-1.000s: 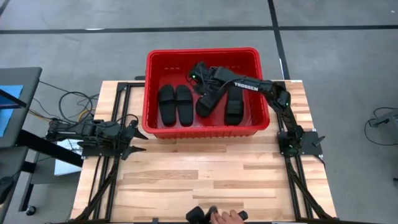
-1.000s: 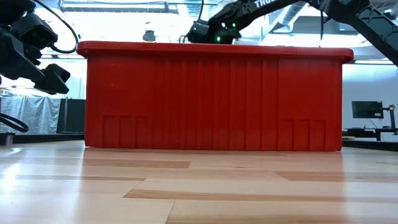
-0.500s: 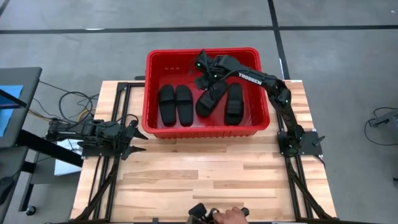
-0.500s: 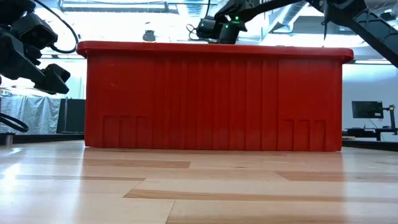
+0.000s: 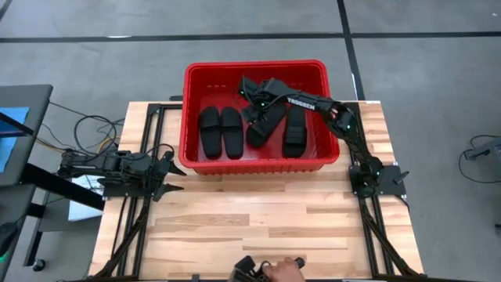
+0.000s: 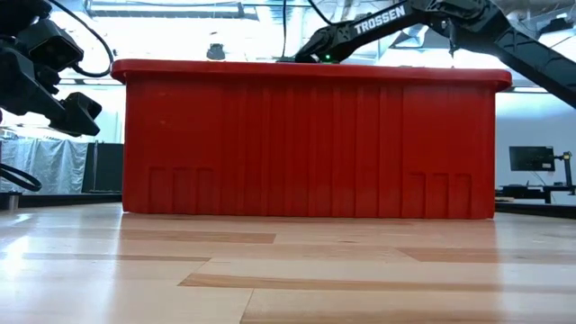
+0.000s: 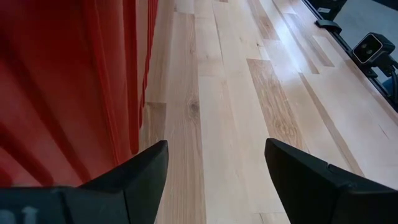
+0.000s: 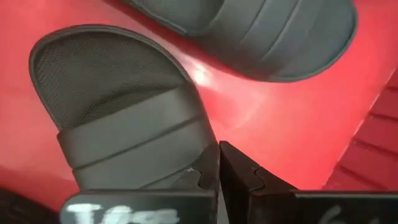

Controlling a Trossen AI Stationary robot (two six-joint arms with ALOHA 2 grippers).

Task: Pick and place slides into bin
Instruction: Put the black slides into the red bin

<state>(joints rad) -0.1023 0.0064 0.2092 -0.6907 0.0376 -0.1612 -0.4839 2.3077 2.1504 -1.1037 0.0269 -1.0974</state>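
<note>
The red bin (image 5: 254,66) stands at the table's far middle. Several black slides lie flat on its floor: two side by side at the left (image 5: 209,131) (image 5: 231,131), one tilted (image 5: 264,125), one at the right (image 5: 294,131). My right gripper (image 5: 249,98) reaches down into the bin over the tilted slide's far end. It is shut, with nothing between its fingers (image 8: 219,163). My left gripper (image 5: 174,176) waits open at the table's left, outside the bin wall (image 7: 74,81). My right gripper points steeply down. Its shut fingertips (image 8: 208,168) stand right at the edge of the tilted slide's strap (image 8: 143,140). I cannot tell whether they touch it. The slide lies flat on the bin floor.
Another slide (image 8: 249,31) lies close beyond the fingertips, and a bin wall (image 8: 373,124) is near. A person's hand (image 5: 280,270) with a dark thing shows at the table's near edge. Bare wood lies between the bin and that edge. In the low view, the bin wall (image 6: 306,144) hides the slides.
My right gripper has swung toward the bin's far wall and back, tipped to point more steeply down, and sunk lower into the bin. The person's hand at the near edge has shifted a little.
</note>
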